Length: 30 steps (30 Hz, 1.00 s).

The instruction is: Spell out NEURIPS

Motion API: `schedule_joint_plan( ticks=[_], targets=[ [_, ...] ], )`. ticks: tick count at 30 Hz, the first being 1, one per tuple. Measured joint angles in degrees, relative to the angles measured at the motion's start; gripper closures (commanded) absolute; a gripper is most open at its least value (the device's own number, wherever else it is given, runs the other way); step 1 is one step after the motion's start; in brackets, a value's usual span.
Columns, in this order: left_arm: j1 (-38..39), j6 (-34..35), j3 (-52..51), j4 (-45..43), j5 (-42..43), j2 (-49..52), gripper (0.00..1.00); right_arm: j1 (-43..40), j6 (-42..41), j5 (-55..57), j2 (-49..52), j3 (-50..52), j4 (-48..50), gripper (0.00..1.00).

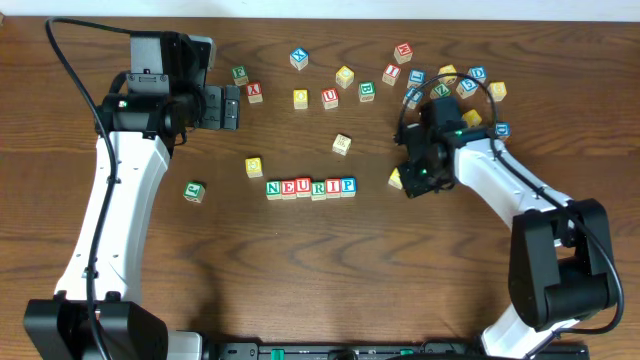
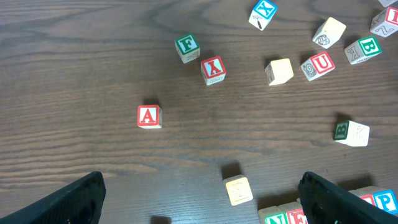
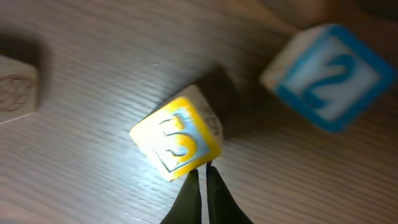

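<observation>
Six wooden cubes stand in a row reading N, E, U, R, I, P (image 1: 311, 187) at the table's middle; its N and E (image 2: 281, 217) and its P (image 2: 384, 200) also show in the left wrist view. Right of that row, apart from it, lies a yellow-faced cube (image 1: 396, 179) marked S (image 3: 177, 140), tilted on the table. My right gripper (image 1: 415, 181) is shut, its tips (image 3: 202, 172) touching that cube's near corner with nothing between them. My left gripper (image 1: 232, 107) hovers open at the back left (image 2: 200, 180), holding nothing.
Loose cubes lie along the back: a red A (image 2: 148, 116), a green F (image 2: 187, 47), a red Y (image 2: 213, 70) and a cluster at the back right (image 1: 450, 85). A blue-edged cube marked 2 (image 3: 326, 74) sits close to the S cube. Another yellow cube (image 1: 254, 166) lies left of the row.
</observation>
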State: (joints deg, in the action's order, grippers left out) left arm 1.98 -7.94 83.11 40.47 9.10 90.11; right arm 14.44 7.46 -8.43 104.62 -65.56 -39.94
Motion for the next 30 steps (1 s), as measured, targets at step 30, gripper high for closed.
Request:
schedule_joint_plan(
  ticks=[30],
  targets=[
    [0.0,0.0,0.0,0.0,0.0,0.0,0.02,4.02,-7.61,9.29,0.0,0.02,-1.6,0.99]
  ],
)
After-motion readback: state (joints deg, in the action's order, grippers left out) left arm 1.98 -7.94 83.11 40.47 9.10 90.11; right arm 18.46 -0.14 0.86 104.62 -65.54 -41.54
